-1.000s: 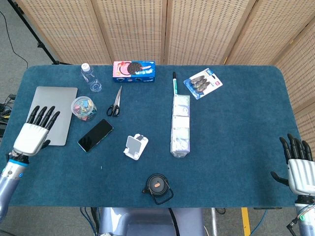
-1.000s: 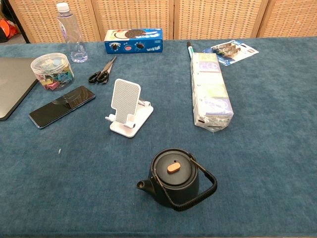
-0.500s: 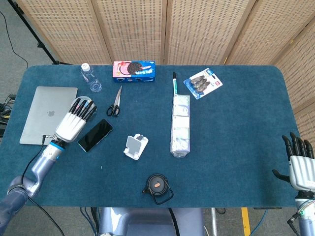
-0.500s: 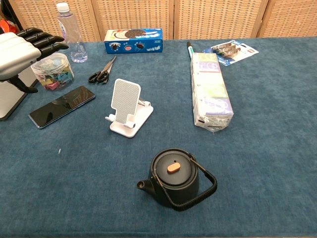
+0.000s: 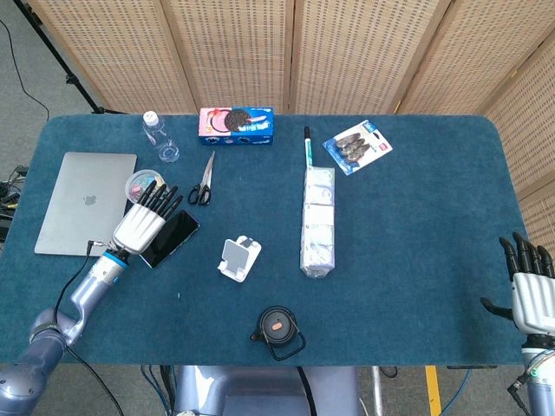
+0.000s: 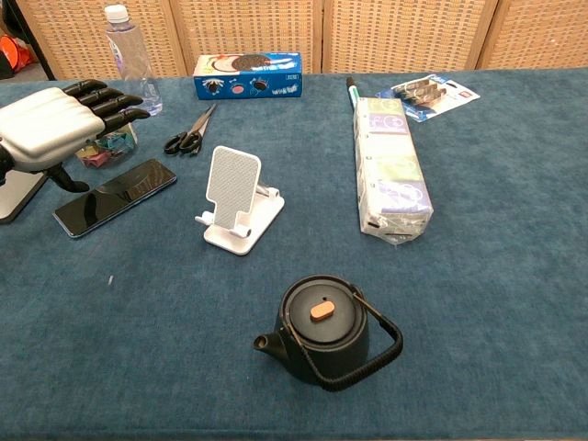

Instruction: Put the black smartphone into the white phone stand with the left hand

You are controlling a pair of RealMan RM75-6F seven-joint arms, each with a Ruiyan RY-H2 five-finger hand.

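The black smartphone [image 5: 173, 236] [image 6: 119, 196] lies flat on the blue table, left of the white phone stand [image 5: 238, 258] [image 6: 237, 199]. My left hand [image 5: 146, 219] [image 6: 55, 129] hovers over the phone's left end with its fingers stretched out, holding nothing. The stand is upright and nothing sits in it. My right hand [image 5: 531, 286] is at the table's far right edge, fingers spread, nothing in it; the chest view does not show it.
A grey laptop [image 5: 81, 201] lies left of the hand. A tub of clips [image 6: 103, 147], scissors [image 5: 204, 180], a water bottle [image 5: 159, 137] and a cookie box [image 5: 237, 125] sit behind. A black teapot [image 5: 278, 330] stands in front, a long wrapped pack [image 5: 317, 221] to the right.
My left hand has travelled right from over the laptop to above the phone's left end. The right hand has barely shifted. Phone and stand have not moved.
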